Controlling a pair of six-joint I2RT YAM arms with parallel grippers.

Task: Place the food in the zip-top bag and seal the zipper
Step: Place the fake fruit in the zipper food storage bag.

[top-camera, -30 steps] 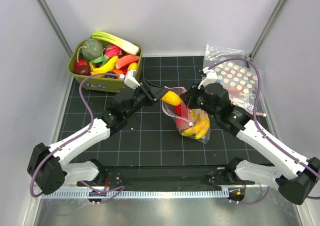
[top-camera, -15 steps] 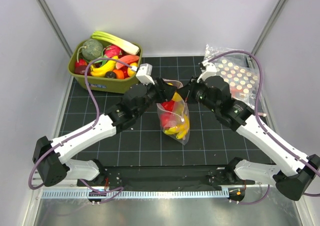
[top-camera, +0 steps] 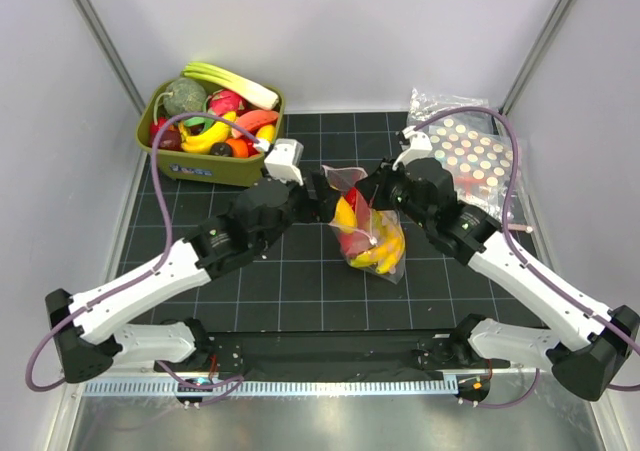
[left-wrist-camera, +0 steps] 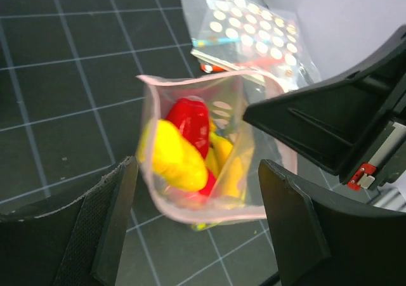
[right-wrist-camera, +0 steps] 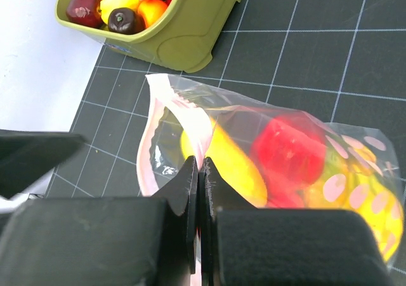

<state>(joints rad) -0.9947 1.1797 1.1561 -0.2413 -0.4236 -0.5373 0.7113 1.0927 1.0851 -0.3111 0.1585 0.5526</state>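
Three food pieces (right-wrist-camera: 288, 149) inside zip-top bag (right-wrist-camera: 166, 146)

You can read no words, numbers or brand names in any of the views. The only print you can see is the rows of round coloured dots on the clear bags and the tiny lettering on the green bin's blue label, and the dots spell nothing.

Clear zip-top bag (top-camera: 368, 235) at mat (top-camera: 300, 283) centre, pink zipper (left-wrist-camera: 184, 78) open, banana bunch (top-camera: 386, 254), red fruit (right-wrist-camera: 288, 148), orange-yellow fruit (left-wrist-camera: 171, 157) inside
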